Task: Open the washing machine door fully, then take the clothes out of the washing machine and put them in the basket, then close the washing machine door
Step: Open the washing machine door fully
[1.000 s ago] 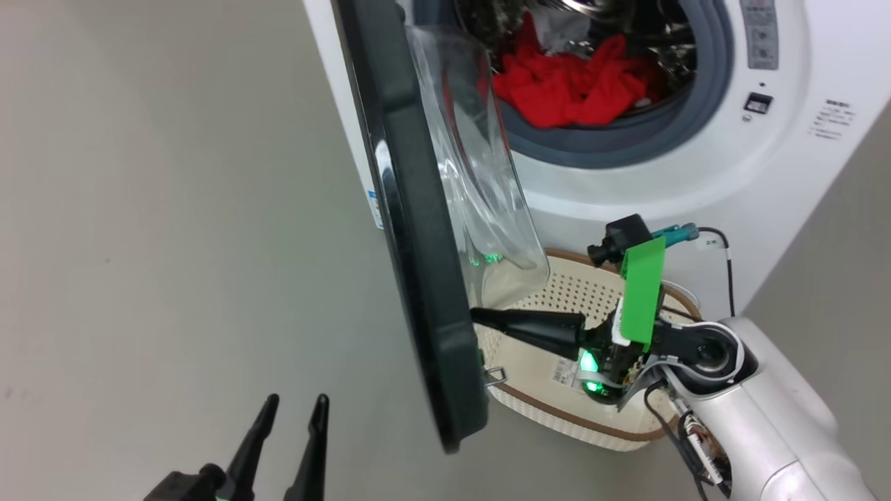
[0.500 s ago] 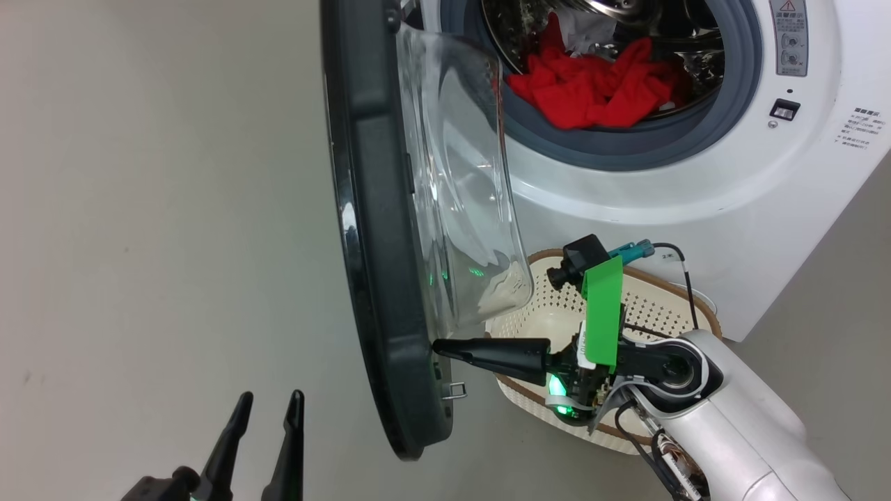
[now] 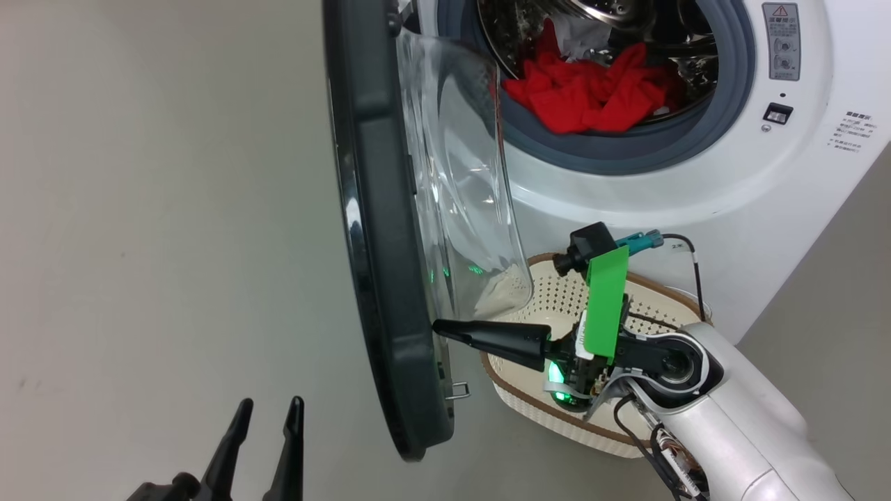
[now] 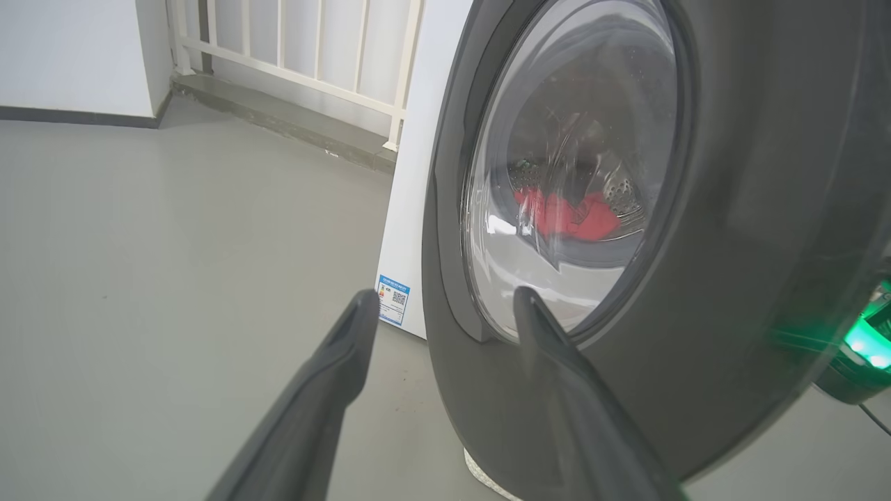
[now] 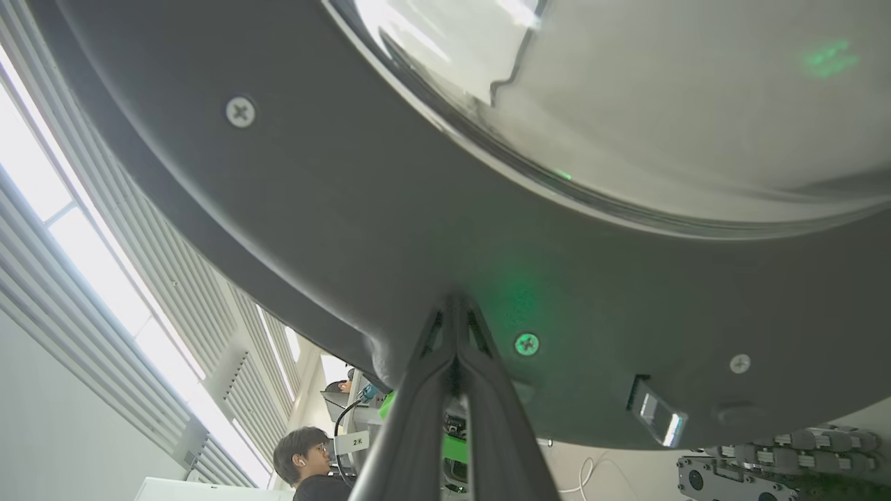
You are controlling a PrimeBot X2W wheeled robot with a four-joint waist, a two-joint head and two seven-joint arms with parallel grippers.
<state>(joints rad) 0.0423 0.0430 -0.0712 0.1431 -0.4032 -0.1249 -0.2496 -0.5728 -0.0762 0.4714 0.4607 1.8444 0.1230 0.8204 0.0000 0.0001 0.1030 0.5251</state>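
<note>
The white washing machine (image 3: 696, 202) stands on the grey floor, steel drum exposed. The washing machine door (image 3: 379, 264), black-rimmed with a bulging clear bowl, juts out edge-on from the machine's left side. The cream basket (image 3: 550, 412) sits on the floor against the machine's front. Red clothes (image 3: 592, 94) with a white piece lie heaped at the drum's front lip. The right gripper (image 3: 437, 325), jaws together, meets the door's inner rim; its wrist view shows screws there. The left gripper (image 3: 270, 403), jaws apart, hovers outside the door; its wrist view shows the clothes through the glass.

Clothes (image 3: 585, 97) inside washing machine (image 3: 696, 188); basket (image 3: 564, 298) before it.
</note>
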